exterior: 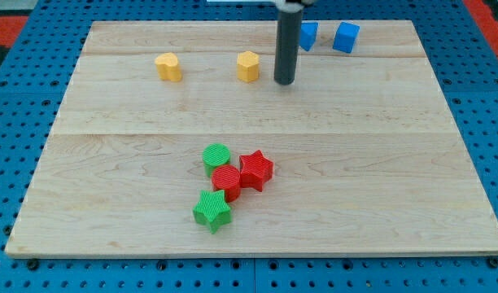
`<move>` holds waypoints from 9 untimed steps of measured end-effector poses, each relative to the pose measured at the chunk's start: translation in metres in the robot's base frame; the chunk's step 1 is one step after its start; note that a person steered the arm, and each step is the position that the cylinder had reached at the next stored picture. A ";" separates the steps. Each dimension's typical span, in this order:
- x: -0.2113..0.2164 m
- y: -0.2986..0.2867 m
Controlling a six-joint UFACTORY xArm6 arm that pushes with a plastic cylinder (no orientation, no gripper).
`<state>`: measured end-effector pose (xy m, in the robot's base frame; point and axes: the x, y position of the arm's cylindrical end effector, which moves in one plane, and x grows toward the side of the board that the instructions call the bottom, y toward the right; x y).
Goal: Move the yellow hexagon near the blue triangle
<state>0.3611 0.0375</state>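
Observation:
The yellow hexagon [248, 66] stands on the wooden board near the view's top, left of centre. My tip [285, 82] rests on the board just to the hexagon's right, a small gap apart. A blue block [308, 35], its shape partly hidden by my rod, sits at the view's top behind the rod. A second blue block [345, 37], cube-like, stands just right of it. I cannot tell which one is the triangle.
A yellow heart-like block [169, 67] lies left of the hexagon. Lower centre holds a cluster: a green cylinder [216, 155], a red cylinder [227, 179], a red star [255, 169] and a green star [212, 210]. The board's edge [257, 257] meets a blue pegboard.

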 end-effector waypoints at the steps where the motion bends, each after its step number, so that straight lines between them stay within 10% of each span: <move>1: -0.004 -0.061; 6: -0.090 -0.051; 9: -0.002 -0.037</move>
<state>0.3592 0.0004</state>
